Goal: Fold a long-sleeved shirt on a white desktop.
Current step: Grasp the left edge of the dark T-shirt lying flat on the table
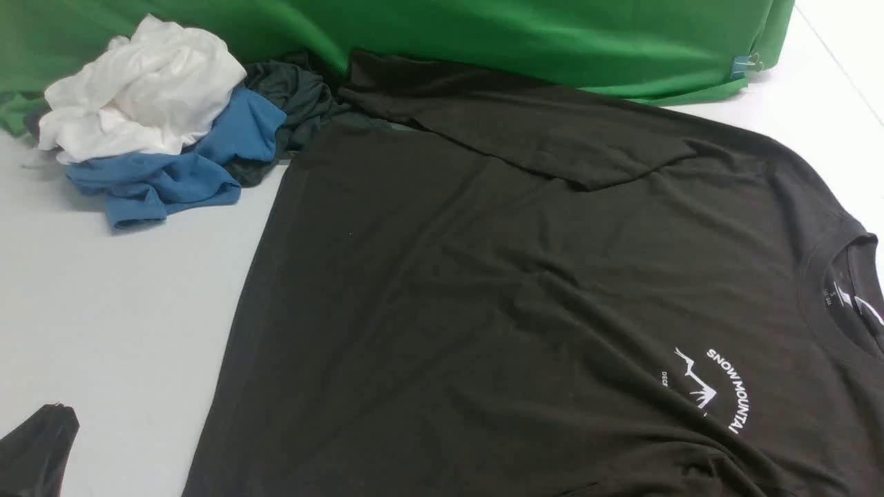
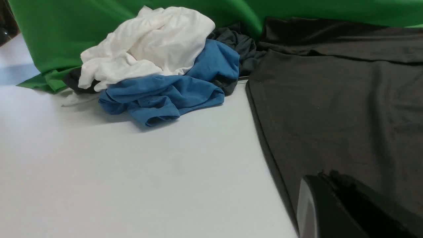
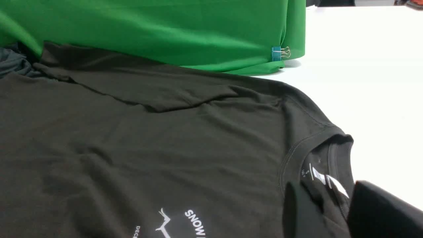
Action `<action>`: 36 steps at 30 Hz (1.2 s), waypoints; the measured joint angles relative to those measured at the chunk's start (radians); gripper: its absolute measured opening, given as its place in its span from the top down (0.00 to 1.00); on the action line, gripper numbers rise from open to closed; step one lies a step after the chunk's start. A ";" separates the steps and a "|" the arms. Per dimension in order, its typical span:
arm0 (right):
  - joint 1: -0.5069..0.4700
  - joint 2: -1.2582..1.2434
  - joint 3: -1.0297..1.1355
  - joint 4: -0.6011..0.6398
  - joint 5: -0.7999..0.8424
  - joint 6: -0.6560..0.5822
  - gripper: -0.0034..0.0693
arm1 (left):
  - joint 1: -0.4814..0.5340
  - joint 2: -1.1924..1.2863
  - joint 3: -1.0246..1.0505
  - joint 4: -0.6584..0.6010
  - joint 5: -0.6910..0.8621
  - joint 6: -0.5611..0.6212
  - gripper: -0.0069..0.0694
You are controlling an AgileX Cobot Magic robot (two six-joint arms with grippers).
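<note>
The long-sleeved shirt (image 1: 483, 290) lies spread on the white desktop (image 1: 103, 310), front up, with its crew neck at the right and its hem at the left. White "SNOW MOUNTAIN" lettering (image 1: 725, 390) shows on the chest. The far sleeve (image 1: 525, 131) is folded over the body. My left gripper (image 1: 59, 411) is shut over bare desktop at the near left, apart from the hem; in the left wrist view the left gripper (image 2: 325, 175) shows nothing clearly between its fingers. My right gripper (image 3: 327, 186) hovers part open above the collar (image 3: 330, 145), with nothing between its jaws; it is outside the front view.
A heap of white (image 1: 145, 83), blue (image 1: 186, 166) and dark grey (image 1: 293, 96) garments lies at the back left, touching the shirt's far hem corner. A green cloth (image 1: 518, 34) with a binder clip (image 1: 746, 65) runs along the back.
</note>
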 joint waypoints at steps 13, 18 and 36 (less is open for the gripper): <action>0.000 0.000 0.000 0.000 0.000 0.000 0.62 | 0.000 0.000 0.000 0.000 0.000 0.000 0.88; 0.000 0.000 0.000 0.000 0.000 0.000 0.62 | 0.000 0.000 0.000 0.000 0.000 0.000 0.88; 0.000 0.000 0.000 0.000 0.000 0.000 0.62 | 0.000 0.000 0.000 -0.132 -0.119 -0.072 0.88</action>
